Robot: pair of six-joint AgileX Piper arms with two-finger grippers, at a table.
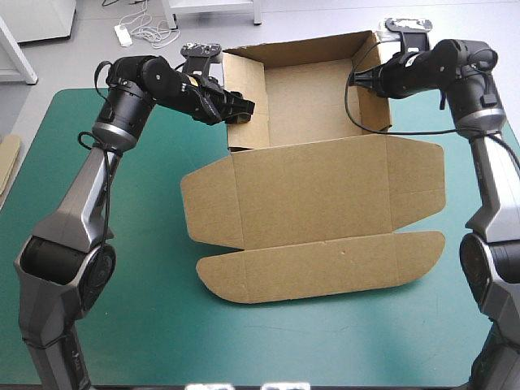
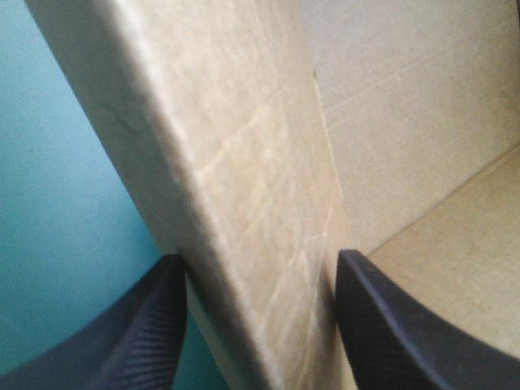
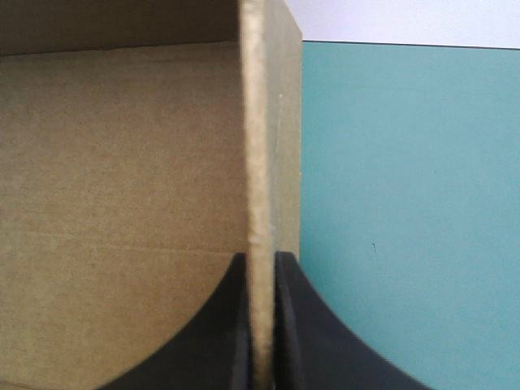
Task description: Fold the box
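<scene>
- Rounded tuck flap (image 1: 321, 266) of the brown box (image 1: 313, 191) lies flat nearest the counter's (image 1: 146, 325) front edge, on the teal-green cover.
- Beyond its crease, the lid panel (image 1: 317, 188) also lies flat, with a side flap at each end, roughly at the counter's middle.
- A pale edge of spare board (image 1: 6, 158) shows at the counter's left edge, well apart from the box.
- Farther back the open tray (image 1: 309, 93) stands with its walls raised, close to the counter's far edge.
- Left gripper (image 1: 244, 107) reaches the tray's left wall (image 2: 244, 203); its black fingers (image 2: 138, 333) are spread, one outside the wall over the cover, the other inside over the tray floor, with the thick wall between them.
- Right gripper (image 1: 357, 79) is at the tray's right wall (image 3: 258, 162); its black fingers (image 3: 219, 325) are pressed nearly together, pinching the wall's edge, one inside the tray and one outside.
- The back wall (image 1: 301, 49) stands upright along the tray's far side.
</scene>
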